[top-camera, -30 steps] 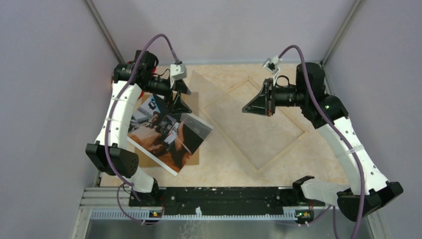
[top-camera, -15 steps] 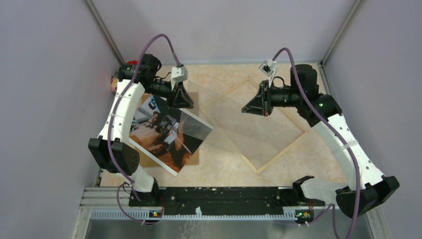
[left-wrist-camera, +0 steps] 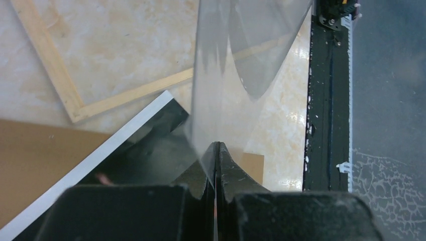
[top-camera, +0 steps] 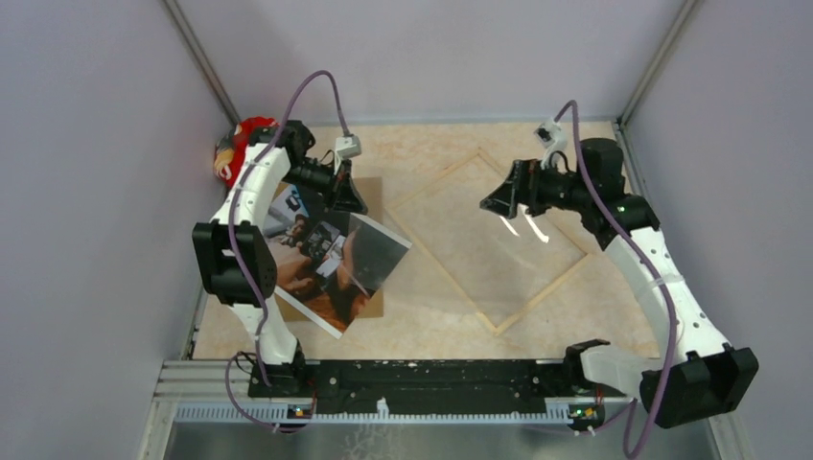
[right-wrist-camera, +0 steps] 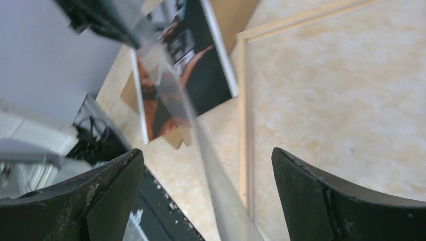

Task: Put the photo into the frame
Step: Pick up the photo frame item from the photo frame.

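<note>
Clear sheet [left-wrist-camera: 241, 60] is clamped in the closed left gripper [left-wrist-camera: 216, 145] at upper left, right gripper [right-wrist-camera: 206, 153] is spread open astride its edge; photo [top-camera: 331, 264] is seen centre-left on backing board [top-camera: 374, 302], frame [top-camera: 542, 292] centre-right, so seating the sheet in the frame is judged next.

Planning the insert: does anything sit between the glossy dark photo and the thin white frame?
Yes: a clear sheet, pinched in the left claw, hangs over the photo corner and the frame, reaching into the open right claw.

glossy paper photo [top-camera: 326, 259], pale bare-wood frame [top-camera: 542, 292], clear shiny pane [left-wrist-camera: 241, 60], matt brown backing board [left-wrist-camera: 30, 150].
</note>
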You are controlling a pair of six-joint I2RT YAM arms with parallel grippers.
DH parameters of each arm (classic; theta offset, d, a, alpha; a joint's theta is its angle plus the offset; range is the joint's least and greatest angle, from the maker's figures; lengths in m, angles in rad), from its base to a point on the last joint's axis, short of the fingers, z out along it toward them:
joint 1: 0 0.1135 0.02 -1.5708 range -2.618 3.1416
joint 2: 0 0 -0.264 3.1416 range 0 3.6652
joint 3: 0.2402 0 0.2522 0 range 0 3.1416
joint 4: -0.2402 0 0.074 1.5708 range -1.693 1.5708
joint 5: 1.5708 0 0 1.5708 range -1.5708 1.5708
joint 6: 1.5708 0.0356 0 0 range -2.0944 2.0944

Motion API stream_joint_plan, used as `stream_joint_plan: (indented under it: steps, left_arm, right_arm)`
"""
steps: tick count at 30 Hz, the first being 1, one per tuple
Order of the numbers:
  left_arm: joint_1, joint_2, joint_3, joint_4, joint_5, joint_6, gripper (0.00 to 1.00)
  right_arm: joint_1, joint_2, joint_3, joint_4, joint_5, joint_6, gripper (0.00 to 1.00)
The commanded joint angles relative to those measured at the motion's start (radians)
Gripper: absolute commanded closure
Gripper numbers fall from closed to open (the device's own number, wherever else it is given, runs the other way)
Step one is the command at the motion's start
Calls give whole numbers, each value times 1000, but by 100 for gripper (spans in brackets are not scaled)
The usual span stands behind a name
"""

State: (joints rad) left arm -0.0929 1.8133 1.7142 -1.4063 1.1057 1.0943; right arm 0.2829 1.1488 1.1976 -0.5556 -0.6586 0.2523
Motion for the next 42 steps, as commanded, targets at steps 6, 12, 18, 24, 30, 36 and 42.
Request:
stream_joint_plan:
  steps: [6,12,18,24,30,36,42]
  left_arm:
    - [56,-83,-151,258,-47,-107,100]
    - [56,-109,-227,356,-95,-140,100]
    - [57,-130,-266,411,-130,-160,100]
    - [57,-132,-276,417,-142,-150,100]
    - [56,-134,-281,418,-151,-140,100]
    - [58,-118,-277,423,-152,-144,100]
    - [58,-100,-264,423,-153,-148,100]
  right_arm:
    - [-172,-156,-248,70,175,168,1]
    - [-215,-232,-397,131,137,233,1]
    - [-221,-236,-540,263,76,295,1]
    - [-242,-141,-593,400,78,308,1]
    - [-275,6,-625,563,27,306,1]
    - [-277,141,-667,737,-46,335,1]
    - [-276,243,-757,950,-134,419,3]
